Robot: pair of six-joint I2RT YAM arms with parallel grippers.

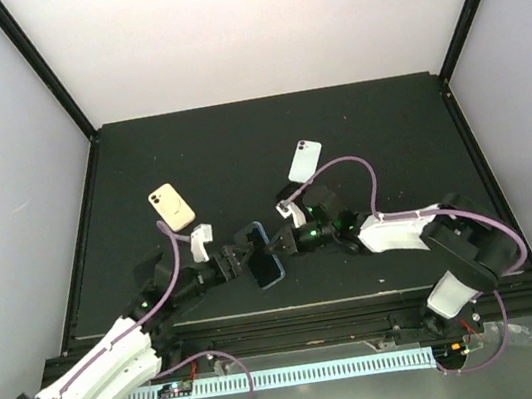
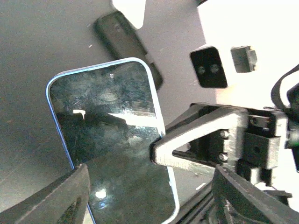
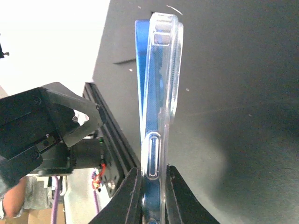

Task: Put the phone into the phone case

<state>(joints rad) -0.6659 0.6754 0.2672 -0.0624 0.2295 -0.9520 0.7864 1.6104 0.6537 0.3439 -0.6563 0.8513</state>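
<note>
A blue phone (image 1: 263, 256) with a dark screen (image 2: 112, 121) is held off the table at the centre. In the right wrist view it stands edge-on (image 3: 144, 107), with the clear phone case (image 3: 169, 79) against its back. The case wraps the lower part, and a narrow gap shows near the top. My right gripper (image 3: 152, 196) is shut on the phone and case, one finger (image 2: 196, 140) pressing the screen's edge. My left gripper (image 2: 154, 198) is open. Its fingers (image 2: 56, 200) stand on either side of the phone's width, and whether they touch it does not show.
A cream phone case with a ring (image 1: 172, 206) lies on the black mat at the left. A white phone (image 1: 304, 160) lies at the back centre. The table's front rail (image 1: 314, 308) runs just below both grippers. Purple cables loop from both arms.
</note>
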